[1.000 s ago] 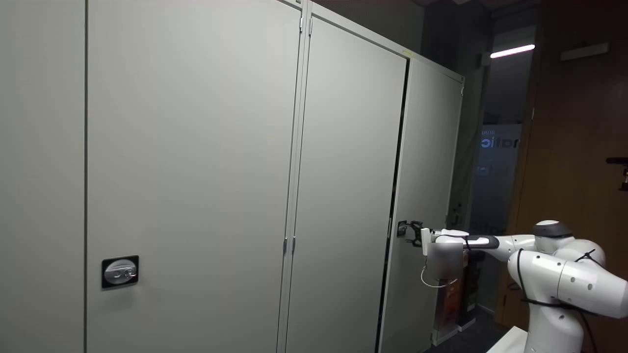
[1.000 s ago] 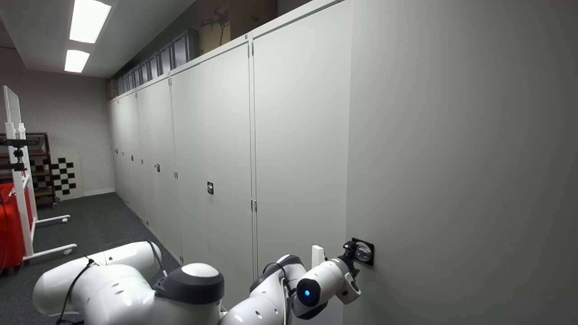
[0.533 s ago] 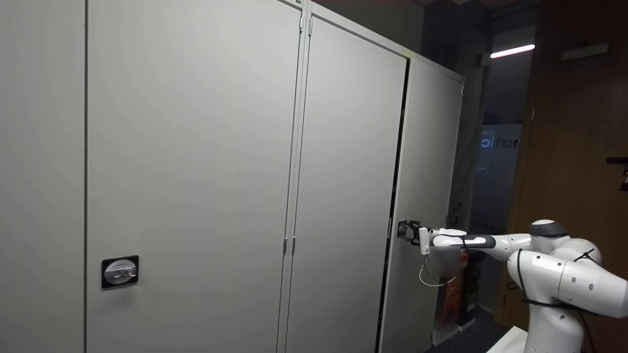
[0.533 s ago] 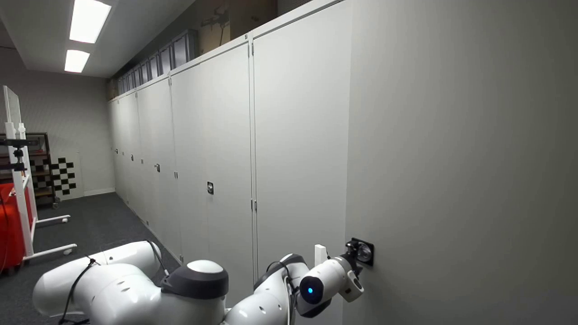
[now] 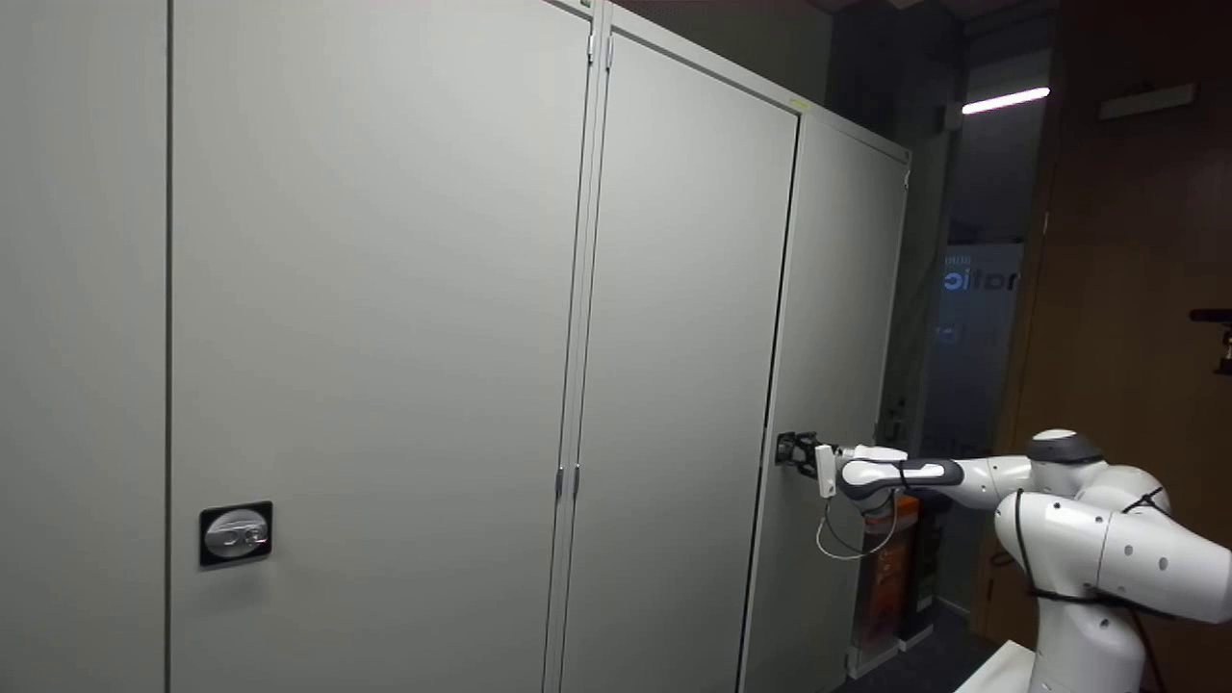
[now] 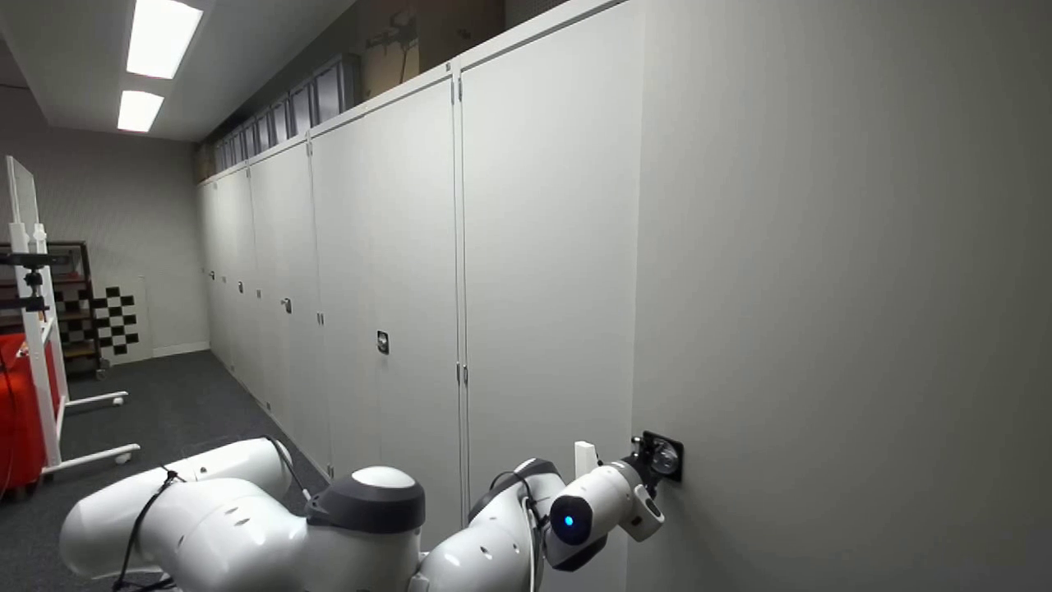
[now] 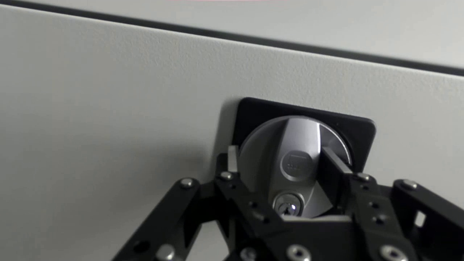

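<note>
White wheeled stand (image 6: pixel 37 362), checkered board (image 6: pixel 115 321)

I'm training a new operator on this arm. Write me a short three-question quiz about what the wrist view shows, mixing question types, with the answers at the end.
1. True or false: the jaws stand apart, one on each side of the raised bar of the turn handle.

2. Where does the key cylinder appear relative to the round emblem?
A) Above it
B) Overlapping it
C) Below it

3. Fill in the colour: the backplate between the turn handle and the grey cabinet door is ____.

Key: 1. True. 2. C. 3. Black.
</note>
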You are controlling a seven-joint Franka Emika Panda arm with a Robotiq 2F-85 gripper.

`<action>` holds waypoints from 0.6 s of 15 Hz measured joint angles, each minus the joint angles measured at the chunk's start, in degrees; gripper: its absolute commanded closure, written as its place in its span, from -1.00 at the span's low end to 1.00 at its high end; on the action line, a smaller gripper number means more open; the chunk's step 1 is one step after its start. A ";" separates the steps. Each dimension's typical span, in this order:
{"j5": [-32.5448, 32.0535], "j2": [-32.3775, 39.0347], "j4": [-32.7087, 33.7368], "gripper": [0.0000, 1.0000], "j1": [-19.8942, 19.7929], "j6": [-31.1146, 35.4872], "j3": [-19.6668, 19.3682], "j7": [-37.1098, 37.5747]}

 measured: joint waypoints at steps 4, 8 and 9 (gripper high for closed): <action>-1.37 0.01 0.85 0.84 0.63 0.00 0.49 0.04; -1.92 0.00 1.32 0.84 0.92 0.00 0.37 0.04; -2.06 0.00 1.35 0.84 0.92 0.00 0.35 0.04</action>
